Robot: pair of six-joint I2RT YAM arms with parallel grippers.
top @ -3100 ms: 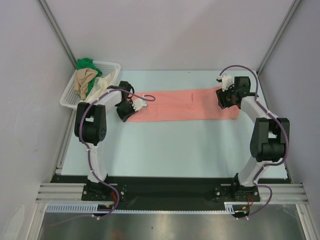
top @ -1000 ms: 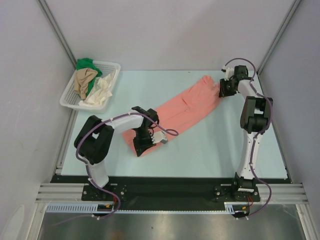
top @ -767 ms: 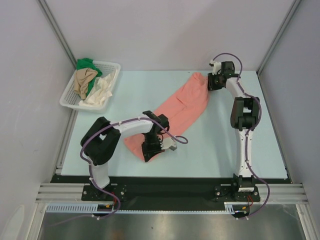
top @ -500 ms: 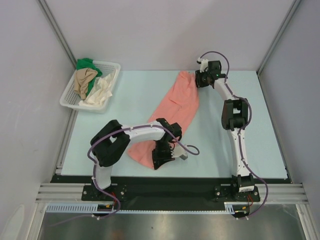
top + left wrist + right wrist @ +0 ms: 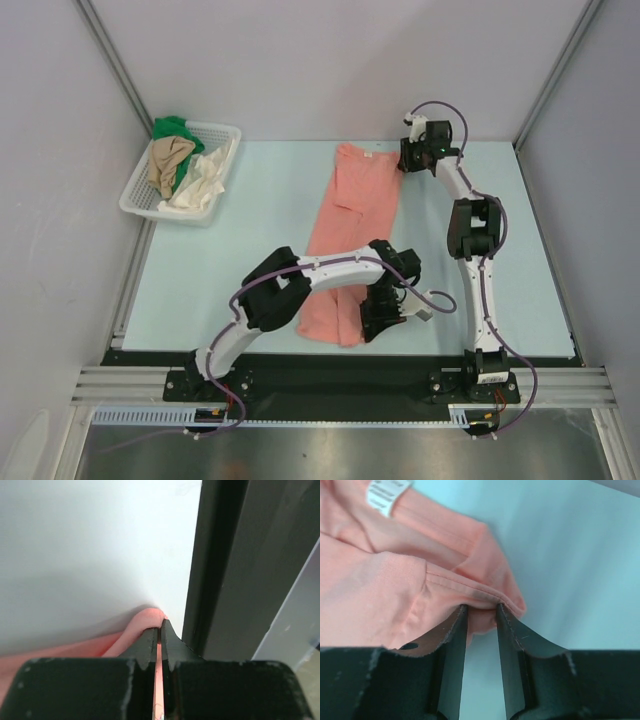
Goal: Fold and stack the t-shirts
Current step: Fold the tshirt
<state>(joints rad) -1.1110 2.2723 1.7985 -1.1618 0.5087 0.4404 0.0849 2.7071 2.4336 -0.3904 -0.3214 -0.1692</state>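
The salmon-pink t-shirt [image 5: 350, 230] lies as a long strip running from the far middle of the table to its near edge. My left gripper [image 5: 378, 312] is shut on its near right corner; the left wrist view shows the jaws [image 5: 160, 625] closed on a thin pink fold [image 5: 135, 630]. My right gripper [image 5: 408, 160] is at the far right corner by the collar; in the right wrist view [image 5: 481, 609] a bunched pink hem [image 5: 380, 580] sits between the part-open fingertips. Green [image 5: 172, 128], tan [image 5: 168, 160] and cream [image 5: 205, 178] t-shirts lie crumpled in the basket.
The white lattice basket [image 5: 140, 195] stands at the far left corner. Grey walls with metal posts close in the table on the left, back and right. A black strip [image 5: 225, 570] marks the table's near edge beside my left gripper.
Both arms swung the salmon-pink shirt round from a sideways strip to a lengthwise one. My left gripper carried its end to the near edge; my right gripper moved left along the far edge.
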